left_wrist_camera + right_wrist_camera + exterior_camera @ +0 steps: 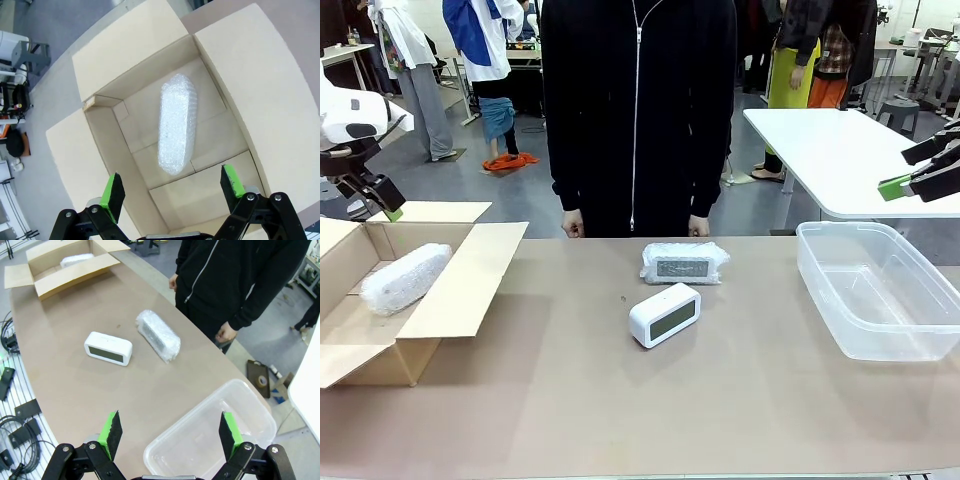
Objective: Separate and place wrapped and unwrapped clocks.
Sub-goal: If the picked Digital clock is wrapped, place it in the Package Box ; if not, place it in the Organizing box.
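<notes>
Currently, front view: one wrapped clock [405, 278] lies in the cardboard box [460, 285] at 9 o'clock. The second wrapped clock [685, 263] and the bare white clock [665, 314] sit mid-worktop [570, 400], and the clear tub [820, 275] is at 3 o'clock. Left wrist view: my left claw [172, 186] hangs wide open and empty over the box. Right wrist view: my right claw [167, 432], equally wide and empty, hovers by the tub. I'd send it to the bare white clock at 11 o'clock, squaring the pads across its long faces, since the glossy shell may slip.
</notes>
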You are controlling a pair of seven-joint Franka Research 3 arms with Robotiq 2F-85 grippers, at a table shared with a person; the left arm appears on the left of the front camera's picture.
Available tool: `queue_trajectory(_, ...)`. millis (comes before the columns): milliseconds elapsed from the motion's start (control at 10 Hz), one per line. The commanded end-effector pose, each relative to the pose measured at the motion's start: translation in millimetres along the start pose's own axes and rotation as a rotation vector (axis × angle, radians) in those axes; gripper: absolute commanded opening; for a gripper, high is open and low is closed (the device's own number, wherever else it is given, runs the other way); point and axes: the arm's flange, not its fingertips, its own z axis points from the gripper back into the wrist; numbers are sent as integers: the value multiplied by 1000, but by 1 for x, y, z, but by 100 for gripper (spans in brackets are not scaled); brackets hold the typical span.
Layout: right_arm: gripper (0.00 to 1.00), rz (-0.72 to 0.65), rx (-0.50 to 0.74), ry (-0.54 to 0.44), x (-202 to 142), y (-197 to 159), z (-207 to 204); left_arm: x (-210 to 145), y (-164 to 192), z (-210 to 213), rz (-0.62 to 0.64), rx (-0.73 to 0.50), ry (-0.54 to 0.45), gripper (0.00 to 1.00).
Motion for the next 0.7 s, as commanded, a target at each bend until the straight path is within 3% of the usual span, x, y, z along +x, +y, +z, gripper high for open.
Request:
queue_trajectory(0, 100, -7, 16, -9, 0, 0, -2, 0, 0, 0, 1, -3, 9, 100)
queue_trajectory(600, 100, -7, 16, -9, 0, 0, -2, 0, 0, 0, 1, -3, 9, 100)
